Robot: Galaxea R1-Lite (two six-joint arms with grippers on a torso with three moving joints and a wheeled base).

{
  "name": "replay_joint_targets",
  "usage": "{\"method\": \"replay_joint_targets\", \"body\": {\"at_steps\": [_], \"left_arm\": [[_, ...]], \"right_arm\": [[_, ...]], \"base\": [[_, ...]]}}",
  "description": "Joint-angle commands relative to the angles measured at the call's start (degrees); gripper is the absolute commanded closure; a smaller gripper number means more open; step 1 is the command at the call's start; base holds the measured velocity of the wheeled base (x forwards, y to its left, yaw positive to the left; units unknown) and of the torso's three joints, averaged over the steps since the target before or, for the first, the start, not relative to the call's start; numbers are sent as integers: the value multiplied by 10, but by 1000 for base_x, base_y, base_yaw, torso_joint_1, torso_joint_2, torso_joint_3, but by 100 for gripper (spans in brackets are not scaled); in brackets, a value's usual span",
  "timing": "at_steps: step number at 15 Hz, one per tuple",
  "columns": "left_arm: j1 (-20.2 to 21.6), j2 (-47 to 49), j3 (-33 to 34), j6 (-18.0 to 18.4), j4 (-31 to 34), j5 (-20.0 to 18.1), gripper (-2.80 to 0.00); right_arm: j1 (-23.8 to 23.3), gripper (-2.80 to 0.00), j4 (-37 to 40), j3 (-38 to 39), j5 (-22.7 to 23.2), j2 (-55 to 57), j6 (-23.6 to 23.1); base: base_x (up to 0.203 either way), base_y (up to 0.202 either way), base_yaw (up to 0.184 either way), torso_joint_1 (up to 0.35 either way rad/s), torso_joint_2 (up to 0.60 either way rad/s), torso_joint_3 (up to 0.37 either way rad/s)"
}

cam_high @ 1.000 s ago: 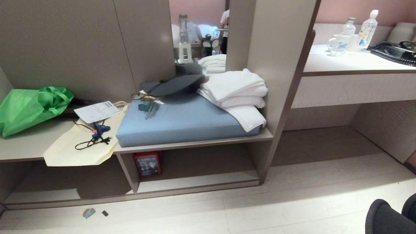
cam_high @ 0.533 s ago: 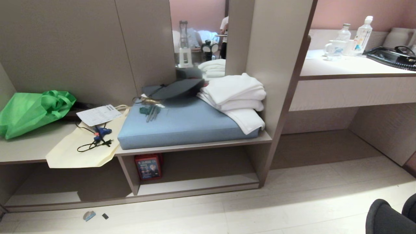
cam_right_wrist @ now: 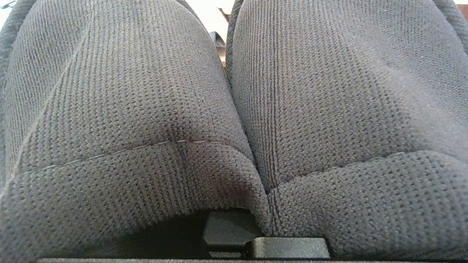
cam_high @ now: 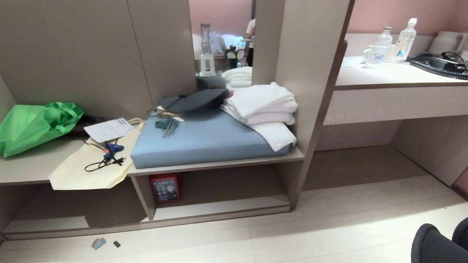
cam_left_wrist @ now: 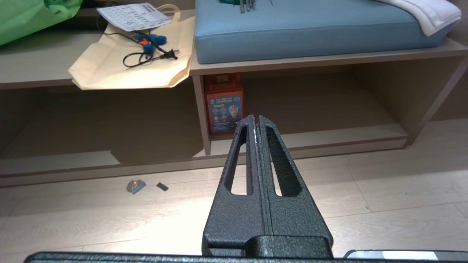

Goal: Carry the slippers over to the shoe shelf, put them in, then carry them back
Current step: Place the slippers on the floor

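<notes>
**Slippers in the right gripper, facing the shoe shelf**

The pair of dark grey knitted-fabric slippers fills the right wrist view, the two lying side by side and pressed together. The right gripper is closed tight on them, its fingers hidden under the fabric. In the head view the slippers show only as dark rounded shapes at the lower right corner of the frame, above the pale wood-plank floor.

The left gripper points toward the furniture with its black fingers shut flat together, holding nothing.

The shoe shelf, a low, wide taupe cubby with a pale base board, sits at lower centre of the head view. A small red box with a blue printed front stands at the cubby's left end. On the surface above lie a blue cushion, folded white towels to its right, a cream tote bag and a green bag at far left.
</notes>
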State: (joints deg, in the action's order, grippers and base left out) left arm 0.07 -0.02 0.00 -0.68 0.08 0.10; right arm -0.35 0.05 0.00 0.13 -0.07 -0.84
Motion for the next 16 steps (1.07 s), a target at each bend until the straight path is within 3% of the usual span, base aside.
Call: {"method": "replay_joint_targets", "body": {"at_steps": [1, 16], "left_arm": [[0, 0, 0, 0, 0, 1, 0], [0, 0, 0, 0, 0, 1, 0]], "right_arm": [[0, 0, 0, 0, 0, 0, 0], [0, 0, 0, 0, 1, 0, -1]], "base": [[7, -55, 17, 1, 1, 3], [0, -189, 2, 1, 2, 2]]}}
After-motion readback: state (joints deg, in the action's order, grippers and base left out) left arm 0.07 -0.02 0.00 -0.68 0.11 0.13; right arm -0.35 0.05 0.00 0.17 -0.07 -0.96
